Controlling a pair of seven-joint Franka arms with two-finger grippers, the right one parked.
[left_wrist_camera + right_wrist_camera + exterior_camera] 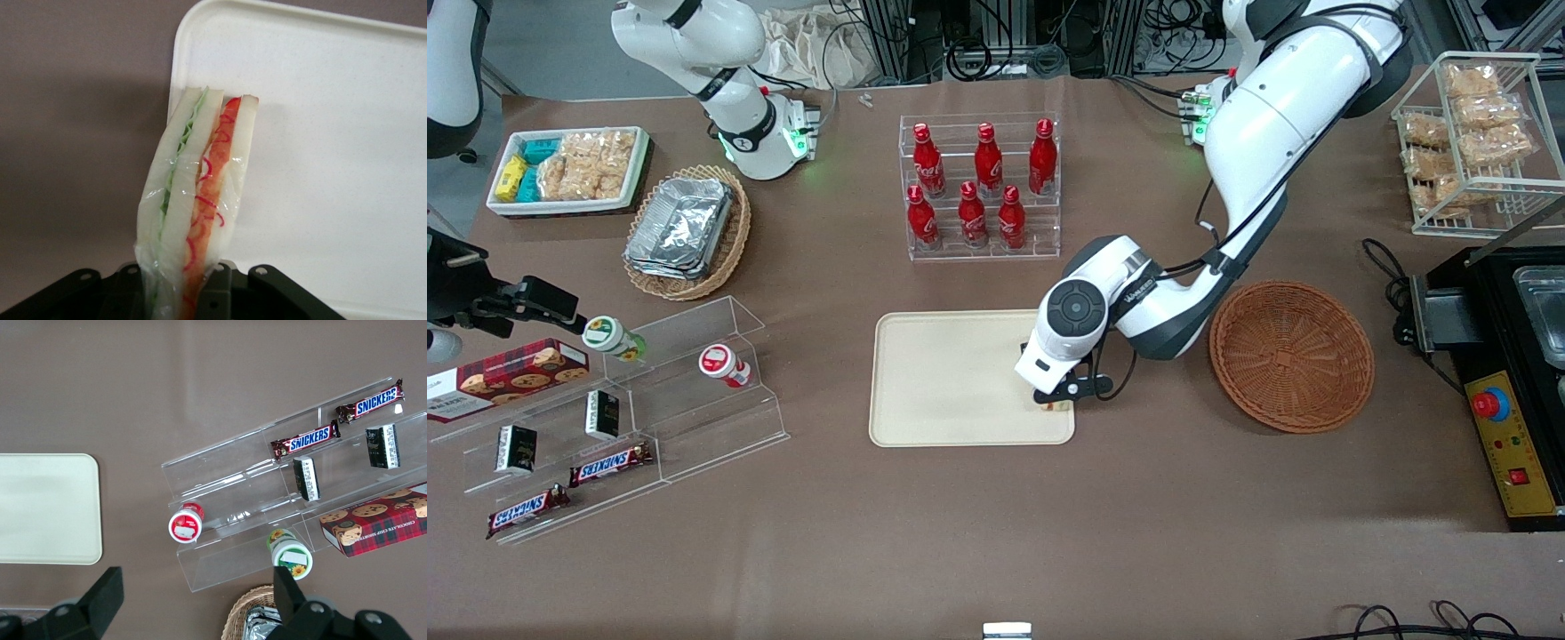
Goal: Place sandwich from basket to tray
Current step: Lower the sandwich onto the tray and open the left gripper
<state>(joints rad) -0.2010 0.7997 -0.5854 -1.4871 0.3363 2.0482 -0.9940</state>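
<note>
I'm holding the sandwich (200, 200) over the tray (951, 373).
Wrist view is showing the gripper (1060, 402) clamping it by the tray's corner nearest the basket (1291, 356); front view is hiding it.

Black gripper (190, 293) is gripping a sandwich (197, 207) showing white bread, green and red-orange filling, over a cream tray (333, 133); the woven basket (1291, 356) is showing reddish-brown.
</note>
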